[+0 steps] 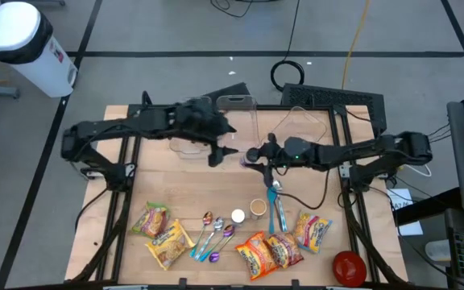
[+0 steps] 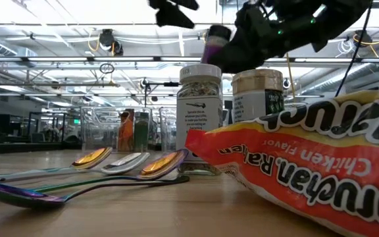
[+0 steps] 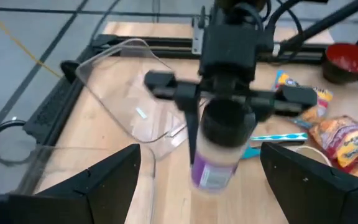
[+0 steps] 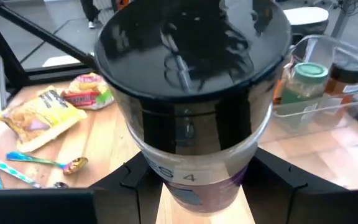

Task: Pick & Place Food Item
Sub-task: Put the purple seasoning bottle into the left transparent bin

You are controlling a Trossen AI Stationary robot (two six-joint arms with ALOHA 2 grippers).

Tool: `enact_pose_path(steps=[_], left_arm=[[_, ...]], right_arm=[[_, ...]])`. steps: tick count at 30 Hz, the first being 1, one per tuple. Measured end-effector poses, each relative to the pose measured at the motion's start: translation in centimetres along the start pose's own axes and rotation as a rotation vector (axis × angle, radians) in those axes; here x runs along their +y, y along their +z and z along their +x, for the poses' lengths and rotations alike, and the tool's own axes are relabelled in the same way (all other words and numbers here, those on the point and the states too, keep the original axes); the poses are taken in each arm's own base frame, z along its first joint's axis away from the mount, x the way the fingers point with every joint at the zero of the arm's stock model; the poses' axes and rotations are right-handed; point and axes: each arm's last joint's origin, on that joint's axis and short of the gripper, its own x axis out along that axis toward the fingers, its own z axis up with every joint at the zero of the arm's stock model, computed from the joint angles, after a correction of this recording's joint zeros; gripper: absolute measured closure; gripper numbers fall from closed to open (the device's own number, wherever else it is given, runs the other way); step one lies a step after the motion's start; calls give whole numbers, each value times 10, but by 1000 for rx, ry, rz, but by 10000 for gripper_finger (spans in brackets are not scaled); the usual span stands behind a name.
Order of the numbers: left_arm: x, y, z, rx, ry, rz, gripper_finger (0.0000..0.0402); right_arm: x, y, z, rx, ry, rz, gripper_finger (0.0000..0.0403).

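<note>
- Closest to the table's (image 1: 135, 266) front edge, ramen packets (image 1: 268, 251) and spoons (image 1: 213, 235) lie flat, well below my grippers.
- Farther back, above mid-table, my right gripper (image 1: 254, 154) pinches the spice jar (image 3: 219, 146): black cap, clear body, purple label, held off the wood.
- Just beside the jar, my left gripper (image 1: 221, 152) stands spread wide, touching nothing.
- Behind the jar sits the clear bin (image 1: 284, 121).

Spoons (image 1: 213, 235), red bowl (image 1: 348, 267), trash bin (image 1: 24, 44)
</note>
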Motion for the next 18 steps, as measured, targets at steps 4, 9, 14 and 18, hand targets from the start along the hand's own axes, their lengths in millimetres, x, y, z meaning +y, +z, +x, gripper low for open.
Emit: enact_pose_path(steps=[4,9,14,18], left_arm=[[-4,1,25,27,-19,42,61],[-7,-6,51,76,-32,44,62],[-13,-13,68,111,-48,47,61],[-18,-17,79,130,-60,53,62]], right_arm=[[-1,-9,8,36,-3,-1,229],[-1,-15,13,58,-3,-1,229],[-1,-18,15,68,-4,-1,229],[-1,-18,15,67,-4,-2,229]])
